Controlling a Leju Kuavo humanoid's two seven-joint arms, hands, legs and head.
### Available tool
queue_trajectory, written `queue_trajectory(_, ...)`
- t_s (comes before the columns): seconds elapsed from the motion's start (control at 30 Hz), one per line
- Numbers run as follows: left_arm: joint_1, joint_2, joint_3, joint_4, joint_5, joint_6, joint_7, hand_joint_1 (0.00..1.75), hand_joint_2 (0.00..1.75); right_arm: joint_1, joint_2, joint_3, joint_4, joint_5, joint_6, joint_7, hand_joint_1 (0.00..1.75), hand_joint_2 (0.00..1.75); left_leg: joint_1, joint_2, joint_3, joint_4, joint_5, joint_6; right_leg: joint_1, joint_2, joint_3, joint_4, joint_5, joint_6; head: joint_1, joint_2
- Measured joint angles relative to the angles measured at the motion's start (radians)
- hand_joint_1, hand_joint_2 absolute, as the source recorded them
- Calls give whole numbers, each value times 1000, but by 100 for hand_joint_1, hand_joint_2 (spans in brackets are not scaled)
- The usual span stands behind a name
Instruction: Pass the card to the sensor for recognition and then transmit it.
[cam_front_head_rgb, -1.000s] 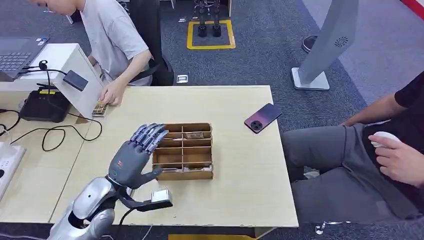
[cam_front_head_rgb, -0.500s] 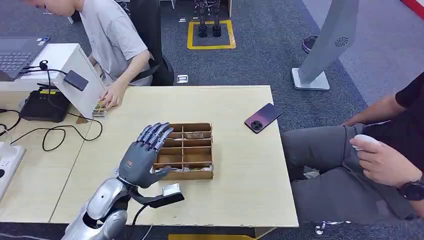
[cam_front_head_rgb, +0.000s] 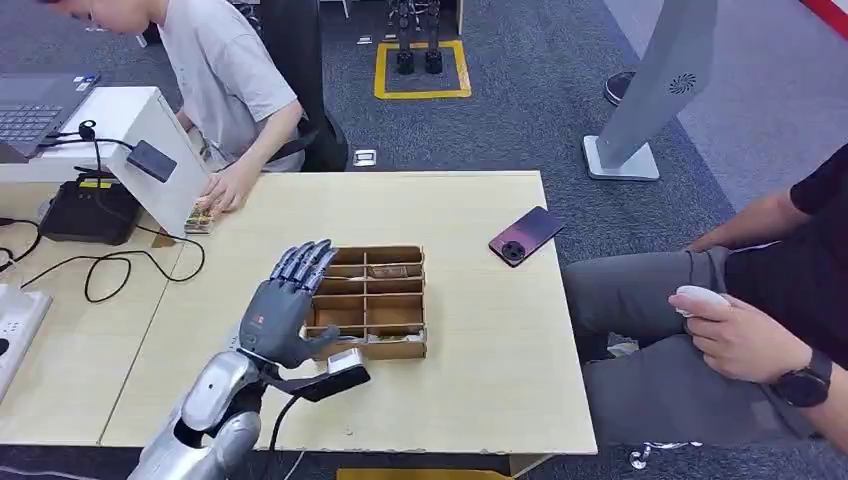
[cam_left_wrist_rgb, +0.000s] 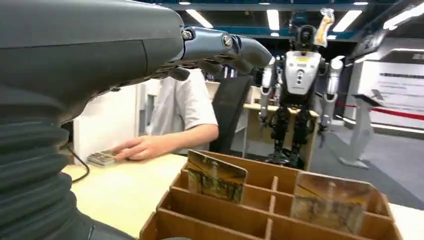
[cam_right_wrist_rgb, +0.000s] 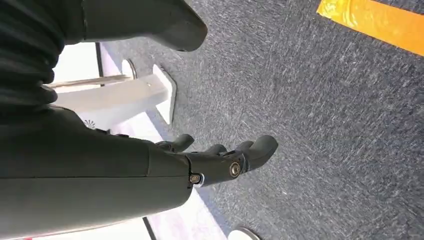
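Observation:
A brown cardboard divider box (cam_front_head_rgb: 411, 300) stands mid-table with picture cards upright in it. In the left wrist view one card (cam_left_wrist_rgb: 217, 176) stands in a far-left compartment and another (cam_left_wrist_rgb: 332, 202) stands beside it. From the head view a card (cam_front_head_rgb: 392, 270) shows near the back row. My left hand (cam_front_head_rgb: 283, 305) hovers at the box's left edge, fingers (cam_left_wrist_rgb: 225, 46) stretched out over it, holding nothing. A small black sensor pad (cam_front_head_rgb: 151, 160) sits on a slanted white stand at the far left. My right hand (cam_right_wrist_rgb: 215, 160) hangs over the carpet, fingers apart and empty.
A person at the back left rests a hand on a small stack of cards (cam_front_head_rgb: 200, 216) beside the white stand. A purple phone (cam_front_head_rgb: 525, 236) lies to the right of the box. A seated person at the right holds a white object (cam_front_head_rgb: 697, 298). Cables (cam_front_head_rgb: 120, 265) loop at the left.
My left hand has moved right and forward, up against the box's left side. The seated person's hand with the white object has shifted left and down.

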Motion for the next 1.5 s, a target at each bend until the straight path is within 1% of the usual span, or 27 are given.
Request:
queue_trajectory(0.1, -11, -8, 18, 32, -12, 6, 16, 0, 175, 0, 0, 0, 0, 2, -2, -5, 0, 175, 0, 0, 0, 0, 0, 0, 0, 0, 0, 0, 0, 0, 0, 0)
queue_trajectory(0.3, -14, -25, 51, 76, -10, 8, 19, 0, 175, 0, 0, 0, 0, 2, -2, -3, 0, 175, 0, 0, 0, 0, 0, 0, 0, 0, 0, 0, 0, 0, 0, 0)
queue_trajectory(0.5, -15, -34, 65, 95, -8, 9, 19, 0, 175, 0, 0, 0, 0, 2, -2, 0, 0, 175, 0, 0, 0, 0, 0, 0, 0, 0, 0, 0, 0, 0, 0, 0)
queue_trajectory(0.73, -16, -45, 74, 118, -2, 9, 19, 0, 175, 0, 0, 0, 0, 4, -2, 1, 0, 175, 0, 0, 0, 0, 0, 0, 0, 0, 0, 0, 0, 0, 0, 0)
queue_trajectory(0.83, -17, -55, 74, 124, 5, 9, 6, 0, 175, 0, 0, 0, 0, 8, -2, 3, 0, 175, 0, 0, 0, 0, 0, 0, 0, 0, 0, 0, 0, 0, 0, 0)
queue_trajectory(1.0, -34, -83, 74, 124, 23, 9, -5, 0, 175, -2, 0, 0, 0, 15, -2, 3, 0, 175, 0, 0, 0, 0, 0, 0, 0, 0, 0, 0, 0, 0, 0, 0)
queue_trajectory(1.23, -61, -108, 74, 135, 36, 7, -4, 0, 175, -7, 0, 0, 0, 21, 3, 8, 0, 175, 0, 0, 0, 0, 0, 0, 0, 0, 0, 0, 0, 0, 0, 0)
queue_trajectory(1.5, -65, -121, 74, 159, 48, 7, -4, 0, 175, -7, 0, 0, 0, 21, 3, 10, 0, 175, 0, 0, 0, 0, 0, 0, 0, 0, 0, 0, 0, 0, 0, 0)
